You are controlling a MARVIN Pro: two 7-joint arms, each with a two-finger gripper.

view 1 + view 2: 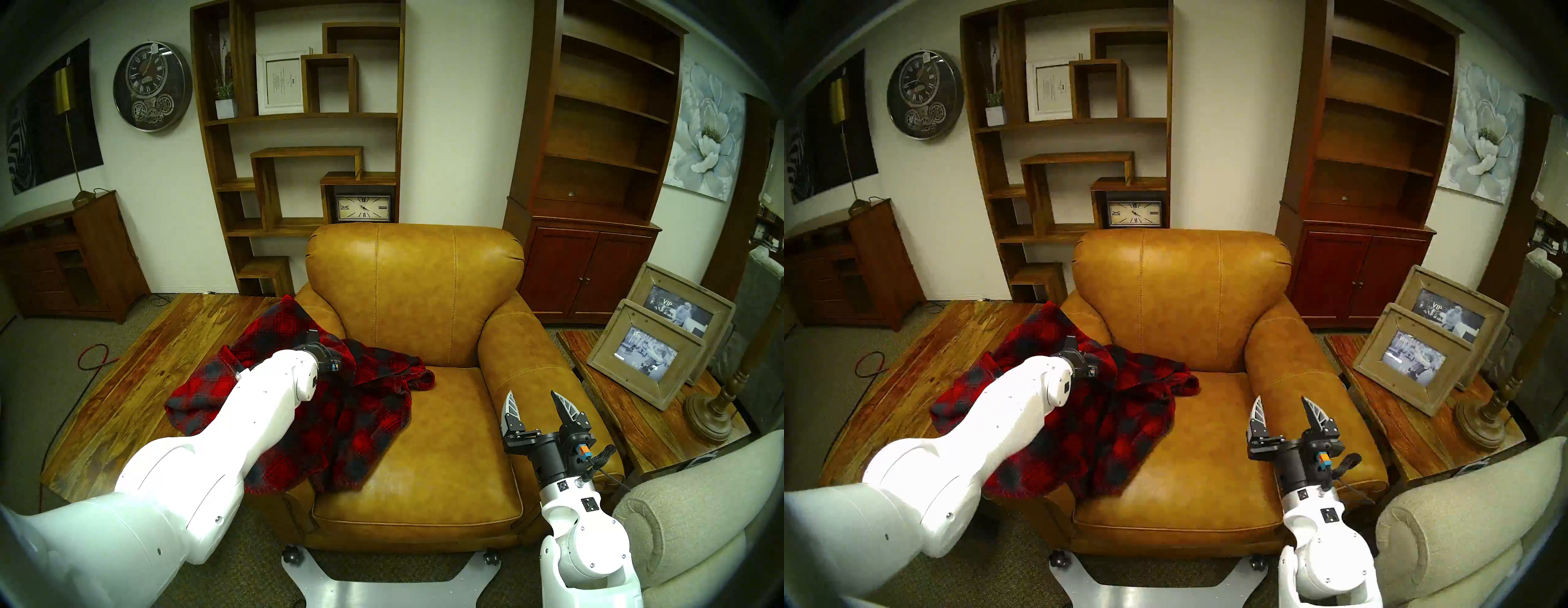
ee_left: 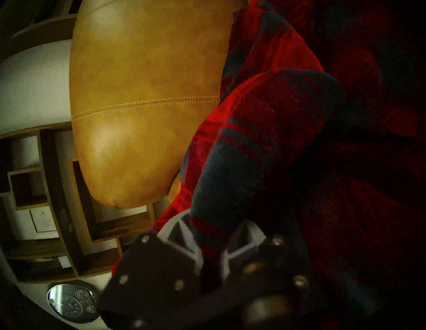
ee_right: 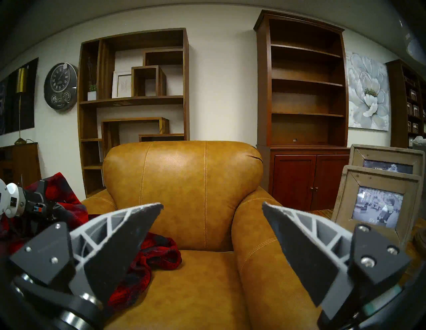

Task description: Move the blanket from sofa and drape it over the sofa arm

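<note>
Item: blanket [image 1: 339, 407], red and dark grey plaid fleece. Location: heaped over the sofa arm [image 1: 316, 322] on my left side of the sofa [image 1: 424, 424]. One part spills past the arm's outer edge. The rest trails onto the left half of the seat cushion, with a bunched end near the middle of the seat's back edge. The long axis runs crosswise over the arm, from outside edge to seat.

Item: left gripper [image 2: 214, 242]. Position: on top of the arm, buried in the cloth. State: the wrist view shows a fold of plaid between its two fingers, which are closed on it. I judge this a firm pinch, though the picture is blurred.

Item: right gripper [image 1: 536, 407]. Position: over the seat's right edge, just beside the opposite armrest, well apart from the blanket. State: jaws spread wide, nothing between them.

Governing relation: the cloth lies directly under and around my left hand, and to the left of my right hand across the bare seat. The left arm is plainly nearer. By my reading, the drape is partly made. The seat-side portion still wants lifting outward over the arm.
</note>
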